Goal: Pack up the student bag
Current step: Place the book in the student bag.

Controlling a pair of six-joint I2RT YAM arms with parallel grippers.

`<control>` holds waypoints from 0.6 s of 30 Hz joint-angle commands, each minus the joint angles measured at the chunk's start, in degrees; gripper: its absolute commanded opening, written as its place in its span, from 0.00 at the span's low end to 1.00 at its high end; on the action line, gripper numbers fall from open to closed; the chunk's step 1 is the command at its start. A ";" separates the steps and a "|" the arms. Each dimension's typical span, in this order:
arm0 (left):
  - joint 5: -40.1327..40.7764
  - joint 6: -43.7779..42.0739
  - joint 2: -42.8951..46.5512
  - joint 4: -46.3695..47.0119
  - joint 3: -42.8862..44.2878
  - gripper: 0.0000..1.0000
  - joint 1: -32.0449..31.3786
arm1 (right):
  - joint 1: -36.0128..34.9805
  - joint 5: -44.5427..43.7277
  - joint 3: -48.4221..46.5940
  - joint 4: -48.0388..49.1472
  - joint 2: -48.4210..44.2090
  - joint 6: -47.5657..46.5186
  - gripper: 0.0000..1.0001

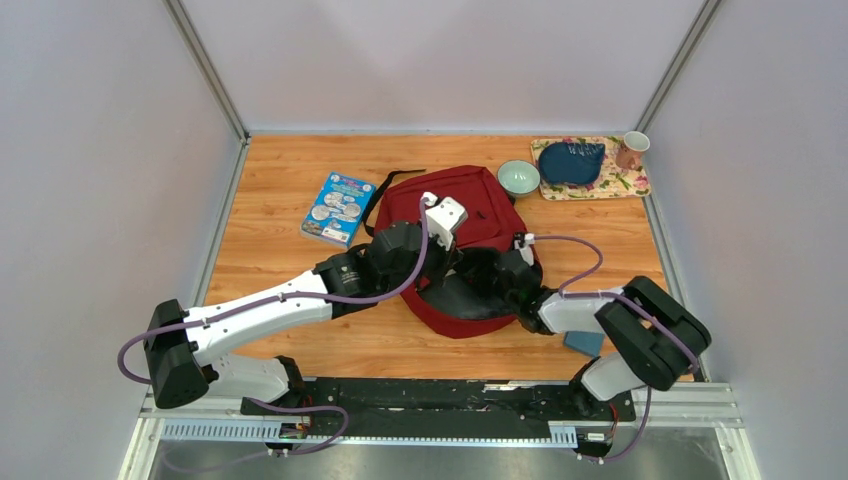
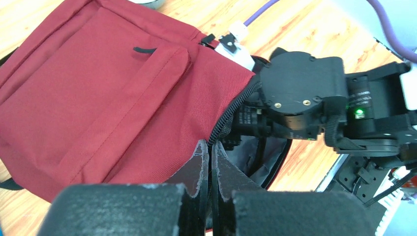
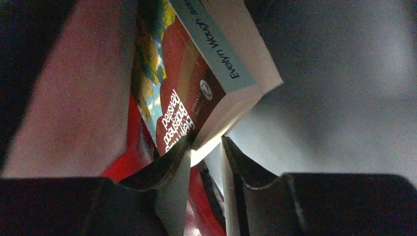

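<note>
From above, the student bag (image 1: 480,200), dark red woven fabric, lies mid-desk (image 1: 290,180). There is bare wood at 6 and 9 o'clock. A blue picture book (image 1: 338,208) lies close at 10 and a bowl (image 1: 518,178) just beside it at 1. My left arm (image 1: 270,310) stretches in from 8 o'clock. My right arm (image 1: 640,330) folds in from 4, wrist buried in the bag's mouth.

My left wrist view shows my left end effector (image 2: 210,147) pressed together on the bag's black zipper lip.

Inside, against smooth grey lining, my right end effector (image 3: 206,147) is partly spread around a glossy paperback's (image 3: 196,98) lower corner. I cannot tell whether it is clamping.
</note>
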State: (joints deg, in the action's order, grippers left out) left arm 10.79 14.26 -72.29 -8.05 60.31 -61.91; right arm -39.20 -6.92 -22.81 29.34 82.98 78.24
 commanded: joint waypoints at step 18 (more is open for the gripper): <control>-0.68 1.91 1.19 -1.26 1.21 0.00 -0.40 | 0.00 -1.34 3.38 2.07 -8.86 -6.16 0.63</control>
State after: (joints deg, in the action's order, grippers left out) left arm 10.57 14.76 -72.31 -11.35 61.56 -61.89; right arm -39.20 -6.11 -22.26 37.74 83.92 77.45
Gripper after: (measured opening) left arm 0.014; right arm 0.590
